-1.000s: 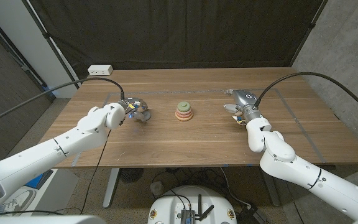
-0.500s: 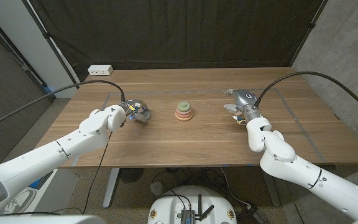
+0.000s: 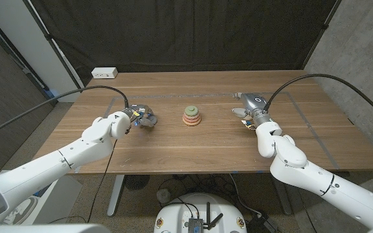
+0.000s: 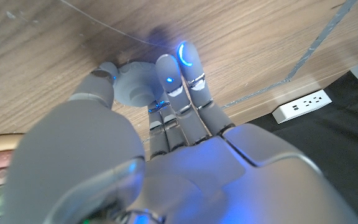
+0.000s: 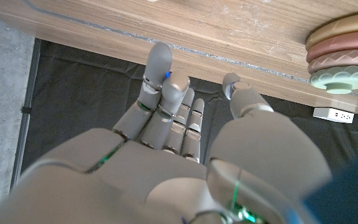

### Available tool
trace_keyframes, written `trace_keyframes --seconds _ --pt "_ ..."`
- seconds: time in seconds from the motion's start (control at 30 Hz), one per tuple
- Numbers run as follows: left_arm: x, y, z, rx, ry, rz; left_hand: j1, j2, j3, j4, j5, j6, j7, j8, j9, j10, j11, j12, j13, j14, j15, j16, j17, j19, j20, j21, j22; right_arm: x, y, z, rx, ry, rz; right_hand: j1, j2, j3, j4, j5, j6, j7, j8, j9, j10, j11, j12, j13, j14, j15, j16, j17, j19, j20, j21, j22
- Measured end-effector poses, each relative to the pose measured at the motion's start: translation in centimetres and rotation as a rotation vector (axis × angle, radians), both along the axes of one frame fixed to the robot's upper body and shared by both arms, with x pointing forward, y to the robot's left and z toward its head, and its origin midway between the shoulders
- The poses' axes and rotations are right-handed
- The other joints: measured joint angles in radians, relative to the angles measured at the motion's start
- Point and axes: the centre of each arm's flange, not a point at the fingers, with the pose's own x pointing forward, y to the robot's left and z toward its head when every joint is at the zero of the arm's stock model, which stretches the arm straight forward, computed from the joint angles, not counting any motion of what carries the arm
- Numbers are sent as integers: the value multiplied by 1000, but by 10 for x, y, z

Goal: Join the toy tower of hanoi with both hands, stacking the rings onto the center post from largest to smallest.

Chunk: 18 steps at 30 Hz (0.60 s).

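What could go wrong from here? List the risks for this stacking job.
1. The left hand has its fingers on a small grey ring piece; the hold looks shallow, so it might slip when lifted.
2. The ring stack is small and light-looking; a hand coming in from the side could knock it over.
3. The right hand holds nothing and waits beside the stack; if both hands close in together, they may collide.
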Motion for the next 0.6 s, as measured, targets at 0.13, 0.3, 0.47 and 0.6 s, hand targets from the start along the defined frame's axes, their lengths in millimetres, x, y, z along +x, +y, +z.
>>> trace_keyframes --seconds 0.13,0.3,0.47,0.6 --pt "-1 0 -2 -4 1 -1 16 5 0 0 -1 31 -6 5 4 15 11 10 1 14 -7 14 14 17 -3 11 3 0 1 -1 2 2 5 -2 2 0 0 0 0 0 0 0 0 0 0 0 0 0 0 0 0 0 0 0" --pt "-2 1 -4 -24 -6 -2 31 13 5 -5 -1 68 -8 15 4 31 27 22 1 38 -14 34 39 27 -9 12 10 3 0 -2 8 6 5 -3 3 0 0 0 0 0 0 2 4 -4 -8 0 0 0 0 0 0 0 0 0" --pt "-2 0 -5 -35 -10 -5 50 18 12 -12 -1 91 -9 17 6 47 29 29 1 42 -17 36 53 40 -11 18 16 4 0 -3 11 7 6 -14 14 0 0 6 0 0 0 2 7 -7 -8 0 0 0 0 0 0 0 0 0" --pt "-2 0 -5 -42 -12 -7 62 20 18 -7 -1 103 -11 20 9 54 32 36 1 46 -21 44 64 40 -11 18 21 4 0 -2 12 6 6 -14 14 0 0 6 0 0 0 2 7 -7 -8 0 0 0 0 0 0 0 0 0"
